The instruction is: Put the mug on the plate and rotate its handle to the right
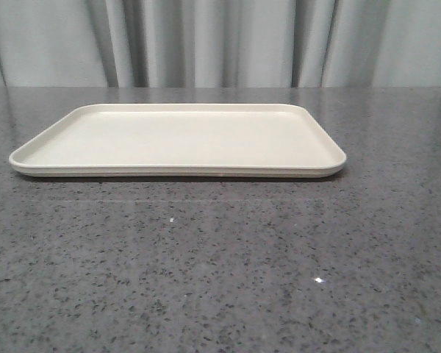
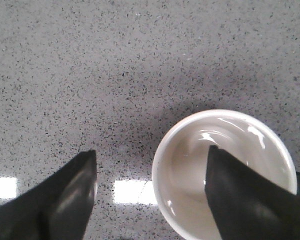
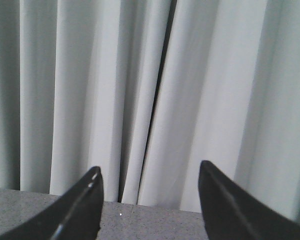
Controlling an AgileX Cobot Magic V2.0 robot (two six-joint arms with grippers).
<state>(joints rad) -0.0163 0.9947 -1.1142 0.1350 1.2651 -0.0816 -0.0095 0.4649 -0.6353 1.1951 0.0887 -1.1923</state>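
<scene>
The white mug [image 2: 187,165] shows only in the left wrist view, seen from above, standing on the grey speckled table [image 2: 115,65]. Its smiley face is hidden, but its black handle shows at the right edge of the view. My left gripper [image 2: 152,150] is open above it. One finger [image 2: 240,195] is over the mug's opening and the other [image 2: 70,195] is outside, so the near rim lies between them. The cream plate [image 1: 178,140] lies empty on the table in the front view, with no arm near it. My right gripper [image 3: 150,166] is open and empty, facing the curtain.
A grey pleated curtain [image 1: 220,40] hangs behind the table's far edge and also shows in the right wrist view [image 3: 140,75]. The grey table [image 1: 220,279] stretches in front of the plate. Neither arm shows in the front view.
</scene>
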